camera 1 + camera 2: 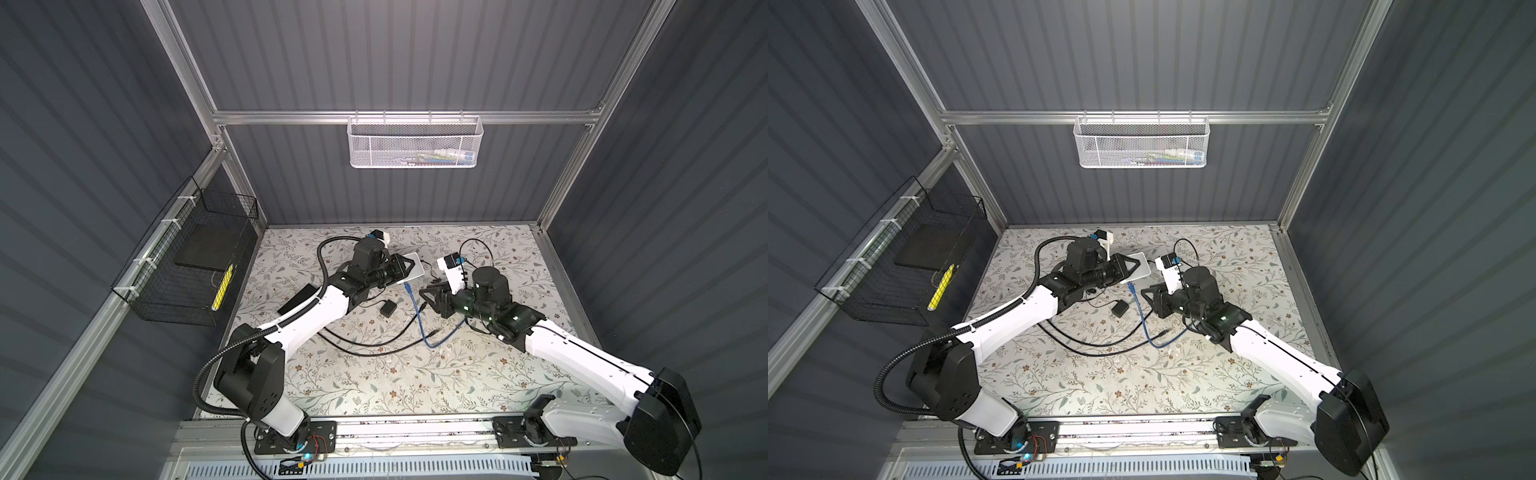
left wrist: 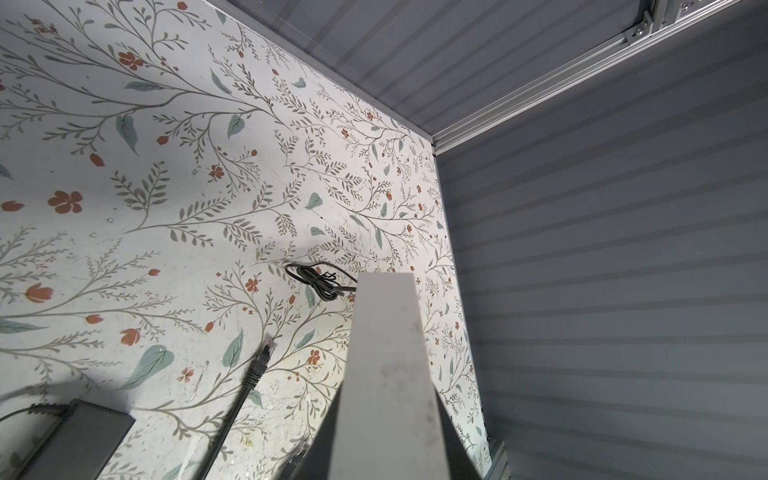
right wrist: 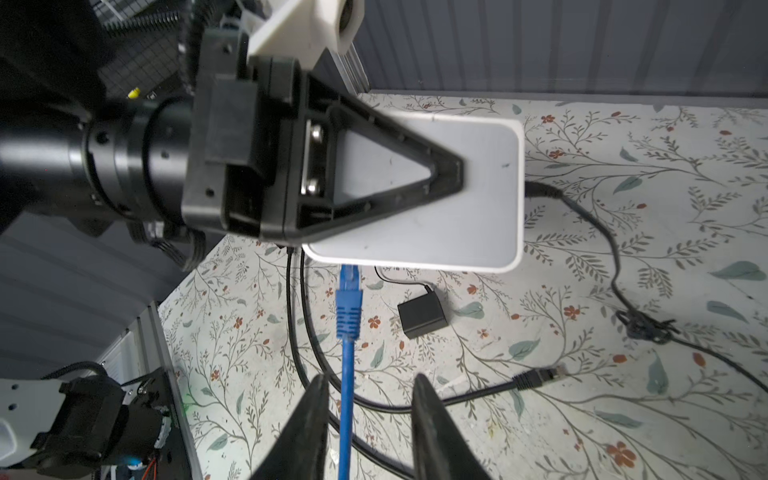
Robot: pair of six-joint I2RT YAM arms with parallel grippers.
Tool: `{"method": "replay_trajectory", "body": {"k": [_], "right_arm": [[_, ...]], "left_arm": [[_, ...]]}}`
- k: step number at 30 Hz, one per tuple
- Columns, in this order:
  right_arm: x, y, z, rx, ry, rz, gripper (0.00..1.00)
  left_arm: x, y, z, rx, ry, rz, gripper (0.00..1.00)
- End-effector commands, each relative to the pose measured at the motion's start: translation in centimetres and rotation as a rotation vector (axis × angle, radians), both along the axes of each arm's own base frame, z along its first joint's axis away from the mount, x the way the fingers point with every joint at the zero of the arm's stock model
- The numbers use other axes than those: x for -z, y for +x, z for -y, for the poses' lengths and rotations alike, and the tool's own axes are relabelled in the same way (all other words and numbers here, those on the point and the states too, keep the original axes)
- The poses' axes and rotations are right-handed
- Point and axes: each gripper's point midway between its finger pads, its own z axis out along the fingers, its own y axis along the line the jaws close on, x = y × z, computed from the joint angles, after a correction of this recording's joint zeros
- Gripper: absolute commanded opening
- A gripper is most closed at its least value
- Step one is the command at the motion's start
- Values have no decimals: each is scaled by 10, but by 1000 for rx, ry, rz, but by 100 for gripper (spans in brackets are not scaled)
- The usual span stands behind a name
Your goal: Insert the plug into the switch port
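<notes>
Near the centre in both top views, the left jaws are clamped flat on the faces of the switch (image 1: 415, 266) (image 1: 1140, 266). They hold it lifted off the desk (image 1: 374, 374) with its port edge turned toward the right arm. That looks chosen so the ports face the plug squarely and the switch cannot slide back under a push. Just below the switch in a top view, the adapter (image 1: 387, 309) lies unused on the desk. In the right wrist view the plug (image 3: 348, 286) sits at centre frame, its clear tip meeting the lower edge of the switch. It seems to be in a port, though whether it is fully latched cannot be told. The blue cable (image 3: 346, 395) runs straight down from it to the bottom of the frame, between the right jaws. These stand apart with a gap on either side, so nothing is gripped there and the port alone seems to carry the plug. Further right, a black plug (image 3: 536, 376) lies loose on the desk, and a cord (image 3: 602, 232) leaves the right edge of the switch, slack enough not to tug it.
</notes>
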Motion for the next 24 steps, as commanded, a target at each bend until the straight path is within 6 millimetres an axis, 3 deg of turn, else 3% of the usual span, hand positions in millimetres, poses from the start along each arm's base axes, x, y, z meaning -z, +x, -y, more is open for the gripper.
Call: {"method": "replay_trajectory", "body": {"k": [1,10,24], "right_arm": [[-4,-3,-8,-9,29,0,39],[0,6,-30,-24,15,-4,43],[-6,21,-43,-27,19,12,43]], "left_arm": [[-9,4,1,-6,-32,28,0],[-13,2,1,0,-41,33,0],[-14,-1,-1,4,-44,34,0]]}}
